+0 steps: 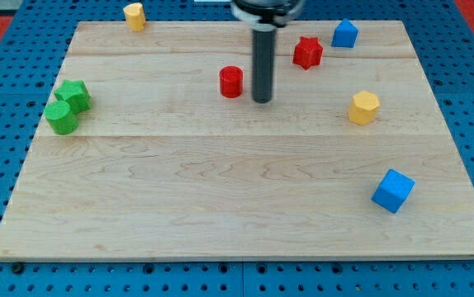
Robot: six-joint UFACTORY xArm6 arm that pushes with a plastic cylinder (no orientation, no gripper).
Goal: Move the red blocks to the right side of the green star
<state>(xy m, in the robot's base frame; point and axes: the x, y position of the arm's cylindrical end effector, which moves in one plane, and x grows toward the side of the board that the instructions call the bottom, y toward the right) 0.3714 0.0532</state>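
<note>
- My tip (pixel 262 100) is resting on the wooden board (pixel 220 198), just to the view's right of the red cylinder (pixel 231 82), with a narrow gap showing between them; being a plain rod, it is holding nothing.
- The red star (pixel 307 52) is lying farther toward the view's right, near the blue block (pixel 345 34) at the view's top.
- Two green blocks are sitting touching at the view's left edge: one (pixel 73 93) looking star-like, the other (pixel 61 117) rounder; I cannot tell their shapes for sure.
- A yellow hexagonal block (pixel 364 107), a blue cube (pixel 393 190) and a yellow block (pixel 135 15) are lying well apart.

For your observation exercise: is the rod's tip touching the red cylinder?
No: my tip stands just to the view's right of the red cylinder, with a strip of bare board showing between them.
</note>
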